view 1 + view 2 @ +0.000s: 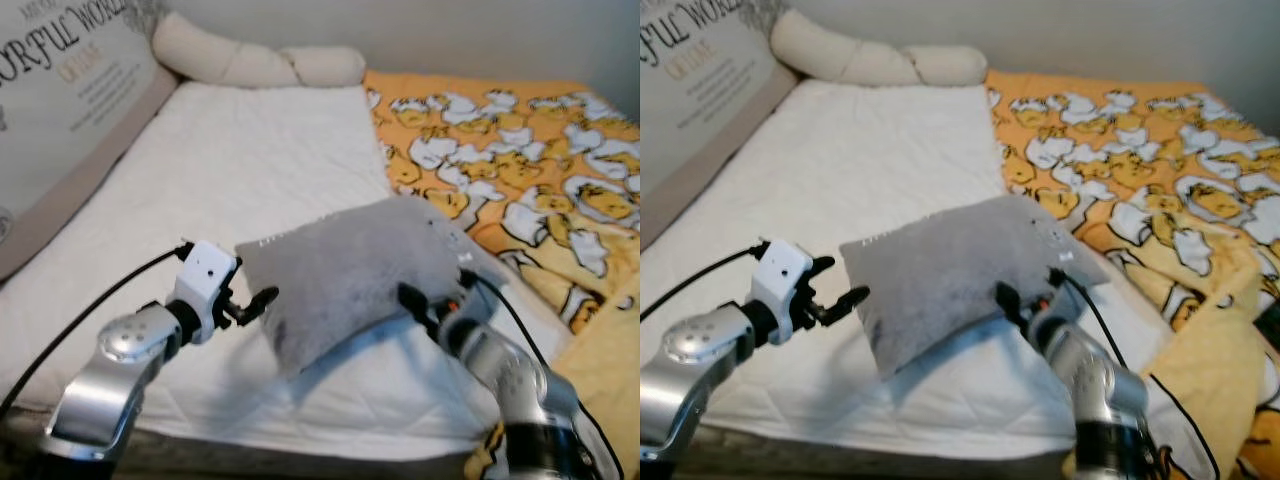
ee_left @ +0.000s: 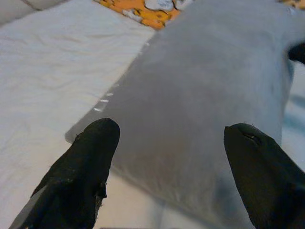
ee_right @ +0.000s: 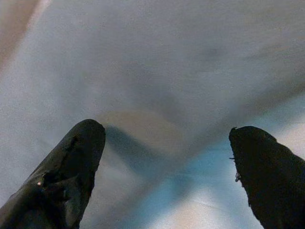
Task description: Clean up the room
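The left hand (image 1: pixel 252 305), fingers spread wide, sat just beside the near-left edge of the grey pillow (image 1: pixel 350 275) on the bed (image 1: pixel 230 170). The pillow's long axis ran between both hands, and the right hand (image 1: pixel 420 305), also open, reached the near edge of its right side.

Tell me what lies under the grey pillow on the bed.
The grey pillow rests on the white mattress cover, its right end by the yellow duck blanket. Left gripper and right gripper flank it, both open. Anything directly beneath it is covered.
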{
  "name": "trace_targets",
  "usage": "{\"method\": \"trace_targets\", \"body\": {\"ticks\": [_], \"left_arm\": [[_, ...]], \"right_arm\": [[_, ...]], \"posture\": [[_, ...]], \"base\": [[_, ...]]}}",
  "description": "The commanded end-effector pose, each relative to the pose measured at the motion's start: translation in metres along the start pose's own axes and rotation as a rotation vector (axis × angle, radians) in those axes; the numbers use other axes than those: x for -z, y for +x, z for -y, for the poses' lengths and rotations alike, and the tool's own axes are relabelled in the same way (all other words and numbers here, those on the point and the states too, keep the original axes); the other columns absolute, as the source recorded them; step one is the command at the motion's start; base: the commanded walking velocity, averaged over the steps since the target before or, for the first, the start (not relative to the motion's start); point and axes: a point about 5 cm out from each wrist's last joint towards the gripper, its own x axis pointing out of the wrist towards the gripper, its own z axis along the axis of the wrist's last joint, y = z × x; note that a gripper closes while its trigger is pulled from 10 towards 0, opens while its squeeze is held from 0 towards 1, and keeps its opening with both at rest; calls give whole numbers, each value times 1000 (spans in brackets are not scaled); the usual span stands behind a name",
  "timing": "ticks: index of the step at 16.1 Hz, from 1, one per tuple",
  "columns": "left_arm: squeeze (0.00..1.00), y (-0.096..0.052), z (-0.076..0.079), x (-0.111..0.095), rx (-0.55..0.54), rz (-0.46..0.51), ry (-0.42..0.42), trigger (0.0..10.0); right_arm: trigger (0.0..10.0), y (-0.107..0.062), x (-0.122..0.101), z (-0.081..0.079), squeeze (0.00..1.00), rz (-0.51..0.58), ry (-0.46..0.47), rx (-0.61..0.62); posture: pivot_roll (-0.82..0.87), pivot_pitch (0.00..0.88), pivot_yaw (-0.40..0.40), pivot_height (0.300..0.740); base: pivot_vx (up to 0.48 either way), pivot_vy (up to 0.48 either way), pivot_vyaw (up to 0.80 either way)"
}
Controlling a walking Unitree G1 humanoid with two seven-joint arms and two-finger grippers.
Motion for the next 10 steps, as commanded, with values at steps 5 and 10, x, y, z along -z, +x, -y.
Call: {"method": "trace_targets", "body": {"ticks": [5,10], "left_arm": [[0,-2,-2,-6,111,-10,38,10000],[0,-4,-1,-2,137,-27,44,10000]], "right_arm": [[10000,31,14,-18,1000,-79,328,-231],[10000,52,19,-24,0,-19,428,-176]], "posture": [[80,0,22,740],[90,0,23,740]], "base": [[0,0,0],[0,0,0]]}}
